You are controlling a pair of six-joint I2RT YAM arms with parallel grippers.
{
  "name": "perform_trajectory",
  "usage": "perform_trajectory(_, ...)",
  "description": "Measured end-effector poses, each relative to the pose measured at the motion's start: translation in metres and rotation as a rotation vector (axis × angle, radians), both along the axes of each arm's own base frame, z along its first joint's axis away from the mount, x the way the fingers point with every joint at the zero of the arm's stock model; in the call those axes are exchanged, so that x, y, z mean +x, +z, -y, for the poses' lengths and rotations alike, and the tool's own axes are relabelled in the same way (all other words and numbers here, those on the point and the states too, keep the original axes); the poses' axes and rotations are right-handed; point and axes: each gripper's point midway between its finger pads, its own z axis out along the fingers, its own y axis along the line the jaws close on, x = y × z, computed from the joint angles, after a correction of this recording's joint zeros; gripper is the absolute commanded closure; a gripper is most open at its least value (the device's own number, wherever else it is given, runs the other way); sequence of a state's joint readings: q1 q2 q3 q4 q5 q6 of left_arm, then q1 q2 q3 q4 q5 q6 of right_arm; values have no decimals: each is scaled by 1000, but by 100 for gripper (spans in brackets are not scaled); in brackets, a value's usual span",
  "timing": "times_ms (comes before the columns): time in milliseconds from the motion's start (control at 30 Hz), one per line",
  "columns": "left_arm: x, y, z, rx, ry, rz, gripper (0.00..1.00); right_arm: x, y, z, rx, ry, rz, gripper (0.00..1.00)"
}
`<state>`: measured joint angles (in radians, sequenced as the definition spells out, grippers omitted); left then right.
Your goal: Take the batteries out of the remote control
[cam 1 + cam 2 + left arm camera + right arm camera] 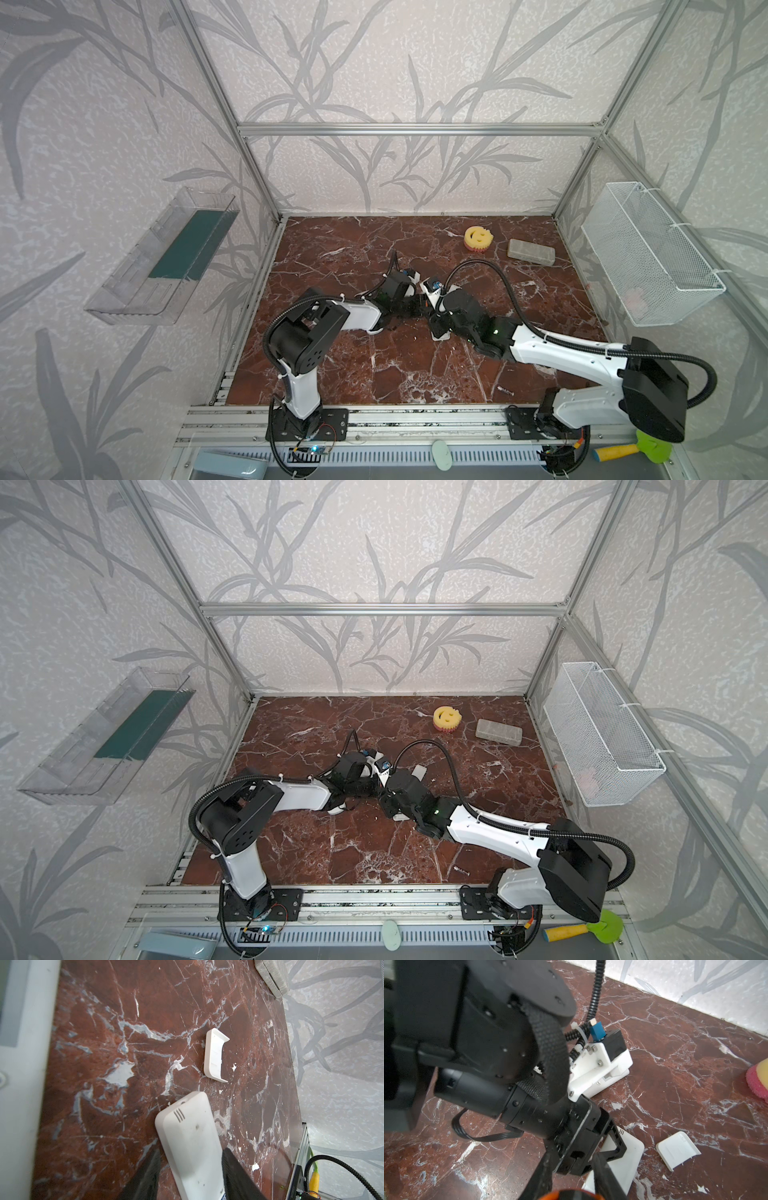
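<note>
The white remote control (193,1142) lies on the marble table (104,1022) with its plain back up. My left gripper (191,1151) is still part open around it, one dark finger on each long side. My right gripper (571,1159) faces the left one from close by and is shut on the orange-handled screwdriver (575,1195), of which only the handle end shows. A small white cover (215,1055) lies loose just past the remote's end and also shows as the cover (678,1150). One small dark battery (505,390) lies near the table's front edge. In both top views the arms hide the remote.
A yellow smiley sponge (478,238) and a grey block (532,251) sit at the back right. A white wire basket (648,253) hangs on the right wall and a clear tray (166,257) on the left wall. Both wrists crowd the table's middle.
</note>
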<state>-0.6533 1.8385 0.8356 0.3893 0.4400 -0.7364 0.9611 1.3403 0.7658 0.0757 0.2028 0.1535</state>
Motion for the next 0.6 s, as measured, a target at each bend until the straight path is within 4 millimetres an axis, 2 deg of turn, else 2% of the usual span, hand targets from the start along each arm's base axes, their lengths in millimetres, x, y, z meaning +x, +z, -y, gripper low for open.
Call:
perform_trajectory(200, -3, -10, -1, 9, -2, -27, 52, -10, -3, -14, -111, 79, 58, 100)
perform_trajectory(600, -7, -11, 1, 1, -21, -47, 53, -33, -17, -45, -329, 266, 159, 100)
